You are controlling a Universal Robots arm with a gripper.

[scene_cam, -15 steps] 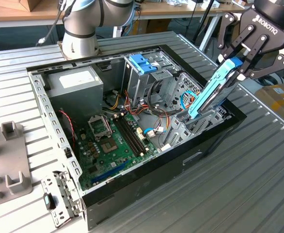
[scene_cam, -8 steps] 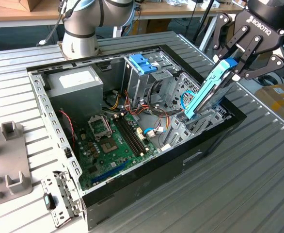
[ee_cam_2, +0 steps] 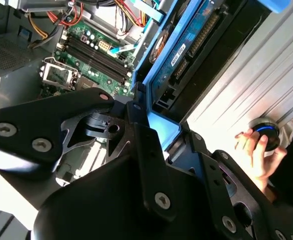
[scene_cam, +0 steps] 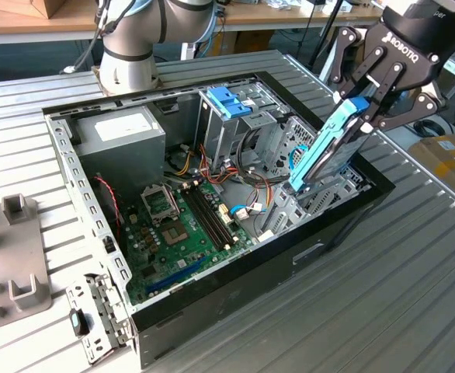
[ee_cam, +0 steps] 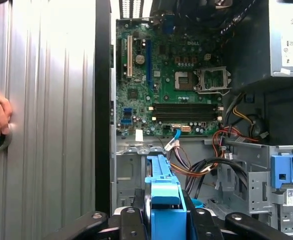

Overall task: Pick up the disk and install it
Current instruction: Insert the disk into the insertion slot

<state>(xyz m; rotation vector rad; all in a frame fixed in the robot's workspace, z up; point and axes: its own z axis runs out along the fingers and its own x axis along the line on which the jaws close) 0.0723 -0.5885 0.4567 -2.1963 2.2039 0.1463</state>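
The disk is a silver-grey drive in a blue plastic carrier. It hangs steeply tilted over the end of the open computer case on the exterior view's right. My gripper is shut on its upper end, and its lower end reaches down to the metal drive bay there. In the second wrist view the disk shows its blue circuit board side between the black fingers. In the first wrist view the blue carrier sits in my gripper, pointing at the bay.
Inside the case are a green motherboard, a grey power-supply box, a drive cage with a blue handle and loose cables. A person's hand rests on a round device outside the case. A grey fixture lies at the exterior view's left.
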